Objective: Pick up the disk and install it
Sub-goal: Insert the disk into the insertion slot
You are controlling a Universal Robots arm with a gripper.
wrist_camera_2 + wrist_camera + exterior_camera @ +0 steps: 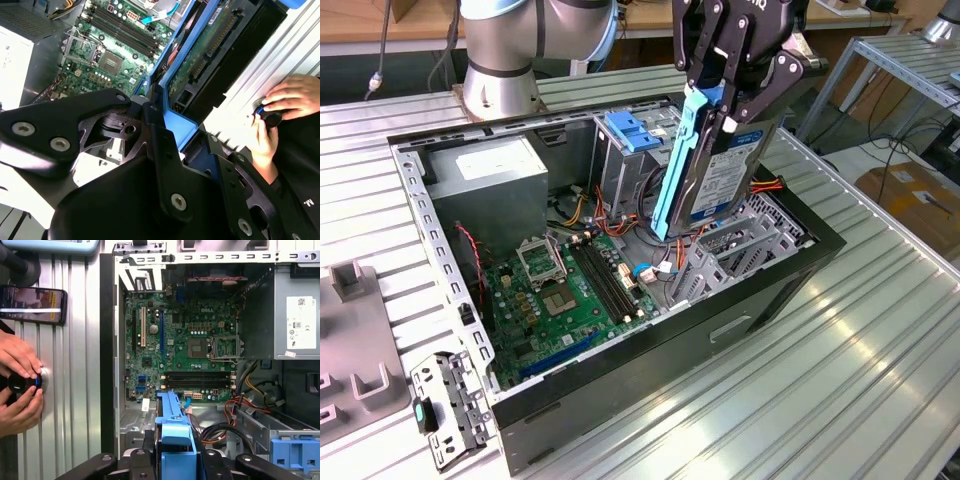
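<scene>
the disk is hanging upright and slightly tilted above the open computer case, its labelled face turning toward the exterior view's right. a blue carrier is running along its edge, and its green circuit side is showing in the second wrist view. the arm's black jaws are clamping on the upper end of the disk and its carrier. the lower end is dipping inside the case, just above the loose cables and beside the grey metal drive cage.

further in, the green motherboard is lying flat on the case floor, with the grey power supply sitting at the far corner. a blue latch piece is standing behind the disk.

the case is resting on the ribbed metal bench. a loose grey bracket is lying on the bench near the case's corner. in the first wrist view a person's hands are holding a small round black object on the bench, near a phone.
</scene>
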